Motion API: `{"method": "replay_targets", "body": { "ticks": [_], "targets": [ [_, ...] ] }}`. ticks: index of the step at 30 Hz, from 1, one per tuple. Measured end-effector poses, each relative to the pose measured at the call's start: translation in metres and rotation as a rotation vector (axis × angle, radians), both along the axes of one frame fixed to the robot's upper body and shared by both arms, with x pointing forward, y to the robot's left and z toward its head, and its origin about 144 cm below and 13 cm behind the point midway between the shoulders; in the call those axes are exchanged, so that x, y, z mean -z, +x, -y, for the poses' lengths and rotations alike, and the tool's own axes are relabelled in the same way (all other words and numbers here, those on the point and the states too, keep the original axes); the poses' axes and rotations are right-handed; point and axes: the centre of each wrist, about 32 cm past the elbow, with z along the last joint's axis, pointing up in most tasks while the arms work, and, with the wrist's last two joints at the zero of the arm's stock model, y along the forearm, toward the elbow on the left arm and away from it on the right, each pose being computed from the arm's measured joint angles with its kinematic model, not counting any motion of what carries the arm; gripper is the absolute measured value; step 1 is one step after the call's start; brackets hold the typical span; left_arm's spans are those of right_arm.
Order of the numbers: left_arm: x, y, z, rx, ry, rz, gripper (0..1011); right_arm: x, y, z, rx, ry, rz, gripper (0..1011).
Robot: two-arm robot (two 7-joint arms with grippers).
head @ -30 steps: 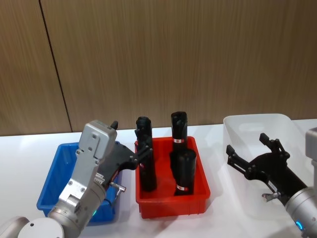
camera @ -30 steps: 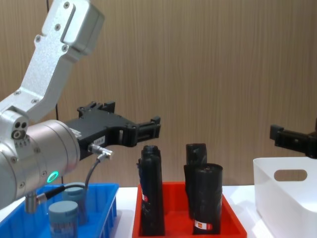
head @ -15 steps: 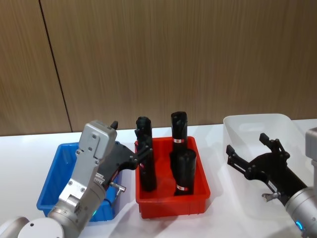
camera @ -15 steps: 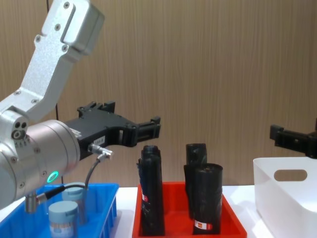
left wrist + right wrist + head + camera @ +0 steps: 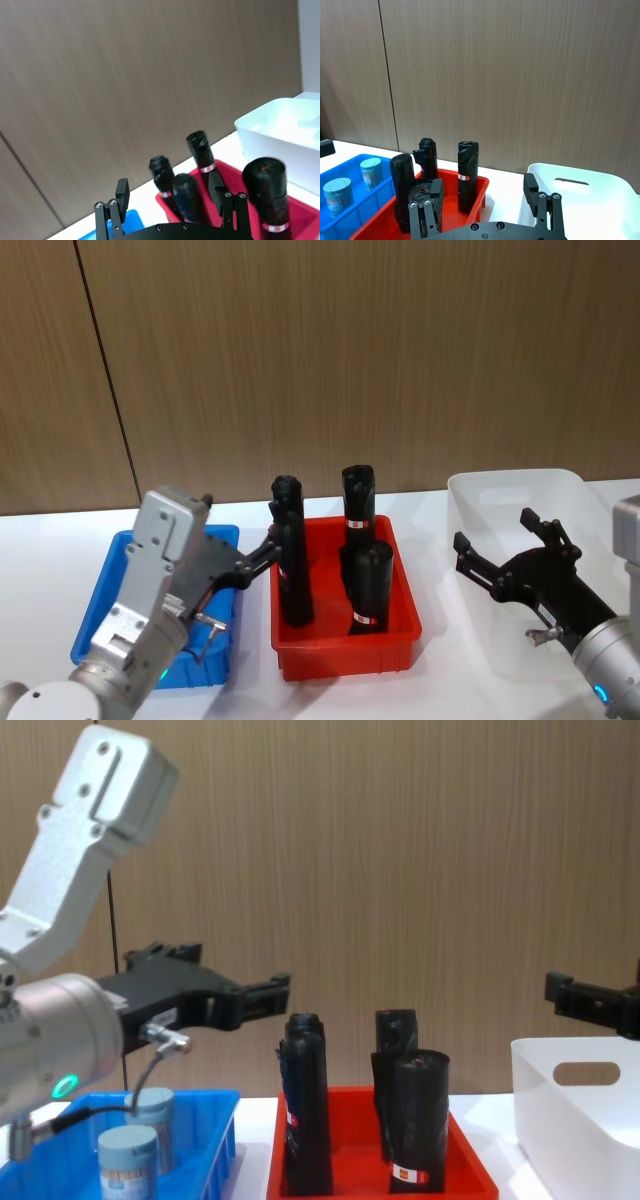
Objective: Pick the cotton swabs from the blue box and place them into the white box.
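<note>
Progress: my left claw [image 5: 168, 186], spread and empty, has swung back toward the cotton swabs [image 5: 128, 1157] below it; right claw [image 5: 492, 528] idles, spread.

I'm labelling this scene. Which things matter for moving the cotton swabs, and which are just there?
Job:
cotton swabs, two jars in the blue box
white box
left gripper, open, above the blue box
right gripper, open, above the white box

Just there:
red bin
black rolls standing in it
</note>
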Motion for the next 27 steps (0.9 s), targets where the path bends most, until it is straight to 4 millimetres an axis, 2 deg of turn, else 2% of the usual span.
{"method": "replay_targets", "body": {
  "ticks": [8,27],
  "targets": [
    [0.004,-0.002,-0.015,-0.065,-0.028,-0.056,1004,0.000,0.000,0.000,0.000,0.000,0.000,1001],
    [0.015,-0.004,-0.036,-0.219,-0.105,-0.210,1004,0.000,0.000,0.000,0.000,0.000,0.000,1002]
  ]
}}
